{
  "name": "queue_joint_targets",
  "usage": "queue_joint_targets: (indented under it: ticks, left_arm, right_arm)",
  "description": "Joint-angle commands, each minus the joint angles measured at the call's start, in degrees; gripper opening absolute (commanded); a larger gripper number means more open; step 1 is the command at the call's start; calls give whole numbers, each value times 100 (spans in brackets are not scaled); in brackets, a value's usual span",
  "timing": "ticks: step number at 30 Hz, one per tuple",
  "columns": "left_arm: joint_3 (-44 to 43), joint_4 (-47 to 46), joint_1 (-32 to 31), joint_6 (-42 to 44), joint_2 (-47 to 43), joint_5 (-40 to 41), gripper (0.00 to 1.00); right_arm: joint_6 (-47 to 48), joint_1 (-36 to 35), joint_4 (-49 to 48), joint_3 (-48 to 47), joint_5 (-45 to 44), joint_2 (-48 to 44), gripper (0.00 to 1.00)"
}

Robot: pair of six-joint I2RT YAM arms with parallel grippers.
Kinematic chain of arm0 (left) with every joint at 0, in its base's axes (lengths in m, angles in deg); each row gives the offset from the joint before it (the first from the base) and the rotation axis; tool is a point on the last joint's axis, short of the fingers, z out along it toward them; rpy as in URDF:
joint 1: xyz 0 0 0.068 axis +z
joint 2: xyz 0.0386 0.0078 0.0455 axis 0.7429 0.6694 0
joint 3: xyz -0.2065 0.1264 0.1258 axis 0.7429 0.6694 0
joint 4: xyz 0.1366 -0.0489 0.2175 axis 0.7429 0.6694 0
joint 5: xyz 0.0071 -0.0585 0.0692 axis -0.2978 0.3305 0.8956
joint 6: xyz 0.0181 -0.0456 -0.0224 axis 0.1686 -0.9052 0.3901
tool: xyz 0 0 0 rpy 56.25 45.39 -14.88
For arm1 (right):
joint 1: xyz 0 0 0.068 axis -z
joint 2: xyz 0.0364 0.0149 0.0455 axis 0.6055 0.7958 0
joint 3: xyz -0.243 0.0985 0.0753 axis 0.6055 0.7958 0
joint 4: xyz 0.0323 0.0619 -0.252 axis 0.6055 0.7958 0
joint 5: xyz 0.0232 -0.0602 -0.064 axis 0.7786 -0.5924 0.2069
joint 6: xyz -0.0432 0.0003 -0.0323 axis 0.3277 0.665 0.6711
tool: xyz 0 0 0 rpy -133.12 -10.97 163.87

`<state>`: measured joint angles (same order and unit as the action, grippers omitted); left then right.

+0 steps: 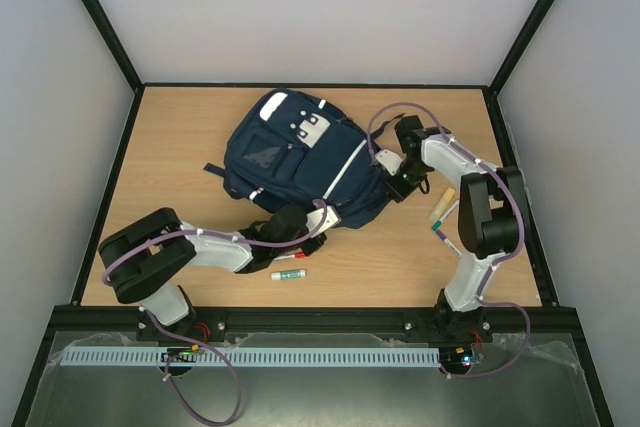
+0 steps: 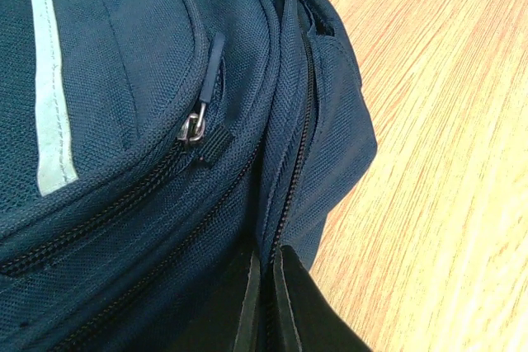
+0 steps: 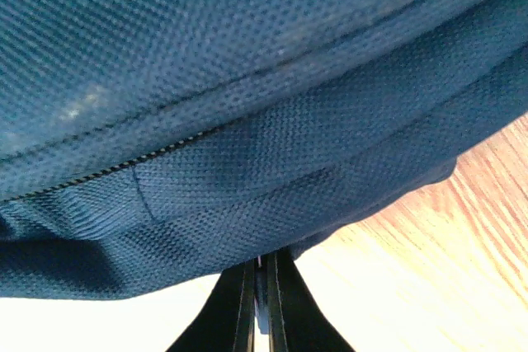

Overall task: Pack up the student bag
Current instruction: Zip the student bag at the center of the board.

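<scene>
The student bag (image 1: 295, 157), navy blue with white patches and reflective strips, lies flat in the middle of the wooden table. My left gripper (image 1: 318, 215) is at its near edge. In the left wrist view that gripper (image 2: 264, 263) is shut on the bag's zipper seam (image 2: 299, 146), with a metal zipper pull (image 2: 198, 125) of the front pocket just above. My right gripper (image 1: 393, 187) is at the bag's right side. In the right wrist view it (image 3: 262, 268) is shut on a fold of the bag's fabric (image 3: 247, 162), lifted slightly off the table.
A white glue stick (image 1: 288, 274) with a green cap lies near the table's front edge, below the left gripper. Pens and a pale stick-shaped item (image 1: 441, 212) lie right of the bag, beside the right arm. Black frame posts and grey walls bound the table (image 1: 180, 147).
</scene>
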<state>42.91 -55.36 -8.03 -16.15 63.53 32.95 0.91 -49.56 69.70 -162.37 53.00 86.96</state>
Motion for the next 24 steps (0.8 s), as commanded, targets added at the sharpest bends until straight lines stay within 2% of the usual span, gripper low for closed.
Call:
queue_joint_targets:
  ticks: [1, 6, 11, 22, 24]
  left_arm:
    - [231, 235, -121, -236, -316, 289, 4]
    - [354, 306, -163, -397, -454, 484, 4]
    - [573, 398, -156, -755, -895, 793, 13]
    - [649, 395, -147, -1088, -844, 755, 14]
    - [646, 391, -147, -1092, -847, 768, 14]
  right_arm:
    - [168, 232, -517, -137, -1157, 248, 1]
    - [407, 432, -616, -149, -1208, 242, 1]
    - [680, 465, -614, 246, -864, -71, 1]
    - [651, 502, -986, 880, -480, 228, 1]
    - [642, 529, -1022, 899, -431, 221, 4]
